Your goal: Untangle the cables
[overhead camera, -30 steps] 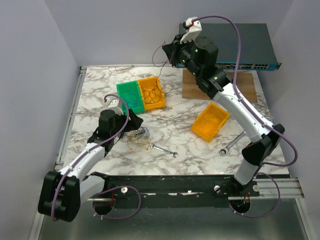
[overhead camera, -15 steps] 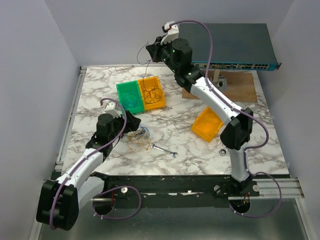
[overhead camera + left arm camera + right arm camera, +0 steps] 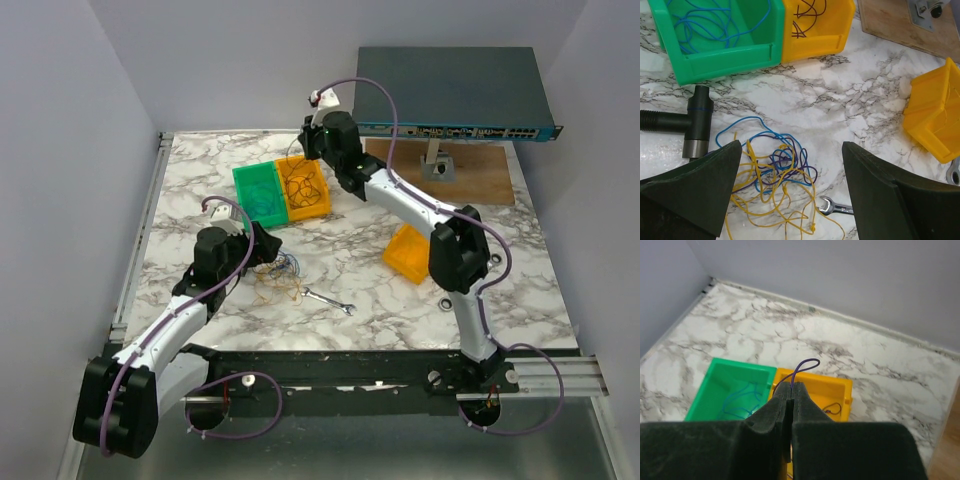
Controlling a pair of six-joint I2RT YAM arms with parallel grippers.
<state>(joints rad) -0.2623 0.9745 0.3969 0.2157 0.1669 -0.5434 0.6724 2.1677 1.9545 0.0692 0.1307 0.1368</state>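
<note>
Lower right gripper (image 3: 791,386), pinched on purple cable (image 3: 809,360), well into yellow bin (image 3: 837,390) before releasing, left gripper (image 3: 790,152) wide above tangle (image 3: 777,167).

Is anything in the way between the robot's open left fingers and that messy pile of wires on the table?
Nothing visible is. The left fingers stand open over the tangled cables, with only air between them. The black T-shaped tool and the small wrench lie beside the pile, not over it.
</note>
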